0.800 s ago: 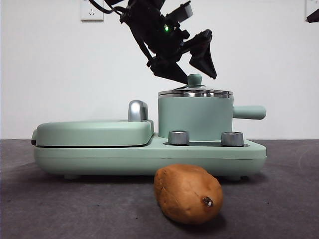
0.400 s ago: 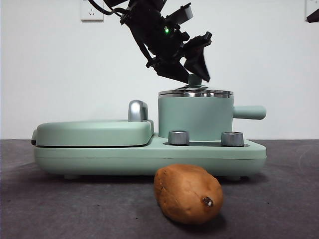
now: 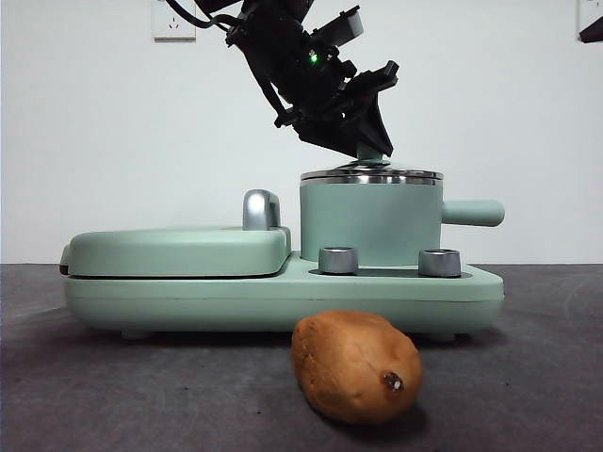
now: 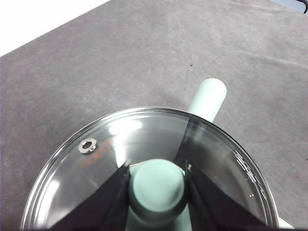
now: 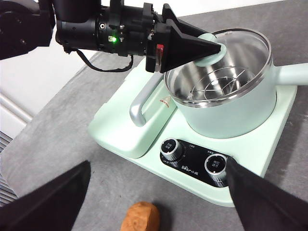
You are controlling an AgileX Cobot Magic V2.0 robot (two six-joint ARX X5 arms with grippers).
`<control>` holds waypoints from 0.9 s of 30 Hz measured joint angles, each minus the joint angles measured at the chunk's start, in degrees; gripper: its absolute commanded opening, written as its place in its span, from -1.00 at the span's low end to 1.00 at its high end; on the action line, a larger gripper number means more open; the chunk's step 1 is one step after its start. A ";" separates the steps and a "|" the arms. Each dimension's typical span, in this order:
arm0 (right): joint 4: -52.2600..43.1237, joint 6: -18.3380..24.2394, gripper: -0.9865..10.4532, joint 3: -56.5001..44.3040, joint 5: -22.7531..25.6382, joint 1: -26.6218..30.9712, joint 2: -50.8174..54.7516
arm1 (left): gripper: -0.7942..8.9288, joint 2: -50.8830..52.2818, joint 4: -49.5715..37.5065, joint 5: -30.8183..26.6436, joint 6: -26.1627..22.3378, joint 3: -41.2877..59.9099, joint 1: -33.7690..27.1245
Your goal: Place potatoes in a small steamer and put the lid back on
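Note:
The small steamer (image 3: 367,221) stands on the right of the mint appliance, its glass lid (image 3: 371,174) resting on it. My left gripper (image 3: 372,146) reaches down from above and is shut on the lid's mint knob (image 4: 158,187), one jaw on each side. The right wrist view shows the same grip at the knob (image 5: 215,53) over the steamer (image 5: 226,120). The potato (image 3: 356,367) lies on the table in front of the appliance and also shows in the right wrist view (image 5: 140,217). My right gripper (image 5: 159,202) is open and empty, held high above the table.
The flat griddle cover (image 3: 179,250) with its chrome handle (image 3: 261,209) fills the appliance's left half. Two steel dials (image 3: 338,260) (image 3: 439,262) face front. The steamer's side handle (image 3: 471,213) sticks out right. A black arm tip (image 3: 592,28) shows at the top right corner.
My left gripper's jaws were open around the lid's knob and have closed onto it. The lid remains on the steamer. The potato has not moved.

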State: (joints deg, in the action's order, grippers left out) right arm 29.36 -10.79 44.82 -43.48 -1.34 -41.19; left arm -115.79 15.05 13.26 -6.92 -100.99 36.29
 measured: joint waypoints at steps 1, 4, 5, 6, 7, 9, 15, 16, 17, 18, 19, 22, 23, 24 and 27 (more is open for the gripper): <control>0.00 0.00 -0.05 0.00 0.00 0.00 0.00 | -0.79 0.00 0.04 0.00 0.00 -0.04 0.00; 0.50 0.00 -0.05 0.22 0.22 -0.09 0.00 | -0.79 0.00 2.40 -0.09 0.02 -1.38 0.00; 1.36 0.00 -0.05 0.63 0.81 -0.26 -0.04 | -0.79 0.00 3.87 -0.11 0.02 -2.25 -0.02; 2.25 0.02 -0.05 1.18 1.86 -0.70 -0.07 | -0.79 0.00 5.57 -0.07 0.02 -3.48 -0.02; 3.28 0.04 -0.05 1.95 3.10 -1.36 -0.09 | -0.79 0.00 7.54 -0.04 0.02 -5.05 -0.02; 5.46 0.33 -0.05 3.74 5.68 -2.97 -0.13 | -0.79 0.00 11.96 -0.02 0.02 -8.50 -0.02; 11.74 1.73 -0.05 9.09 13.16 -10.10 -1.79 | -0.79 0.39 21.27 -0.02 0.04 -18.23 -0.02; 12.92 1.77 -0.05 9.86 14.53 -11.98 -2.47 | -0.79 0.87 21.73 -0.02 0.02 -18.93 -0.02; 13.90 1.77 -0.05 10.38 15.74 -13.53 -2.99 | -0.79 1.38 21.97 0.00 0.02 -19.04 -0.07; 14.99 1.75 -0.05 10.86 17.20 -15.34 -3.72 | -0.79 2.05 22.49 -0.02 0.00 -19.06 -0.11; 15.82 1.73 -0.05 11.10 18.78 -17.29 -4.46 | -0.79 2.75 23.10 0.00 -0.09 -19.06 -0.17; 16.81 1.05 -0.05 11.21 23.54 -23.47 -6.58 | -0.79 4.81 24.92 0.07 -0.85 -19.06 -0.66; 16.74 0.68 -0.05 11.21 24.83 -25.40 -7.39 | -0.79 5.66 25.55 0.07 -1.05 -19.06 -0.96; 16.72 0.15 -0.05 11.23 26.40 -27.63 -8.41 | -0.79 6.54 26.01 0.09 -1.14 -19.06 -1.31; 16.31 -1.44 -0.05 11.30 30.58 -34.05 -12.44 | -0.79 9.05 27.50 0.11 -1.29 -19.06 -2.80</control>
State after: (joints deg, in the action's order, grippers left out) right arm 45.67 -12.23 56.12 -12.91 -35.40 -53.63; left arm -106.74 42.54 13.37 -8.21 -120.05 33.50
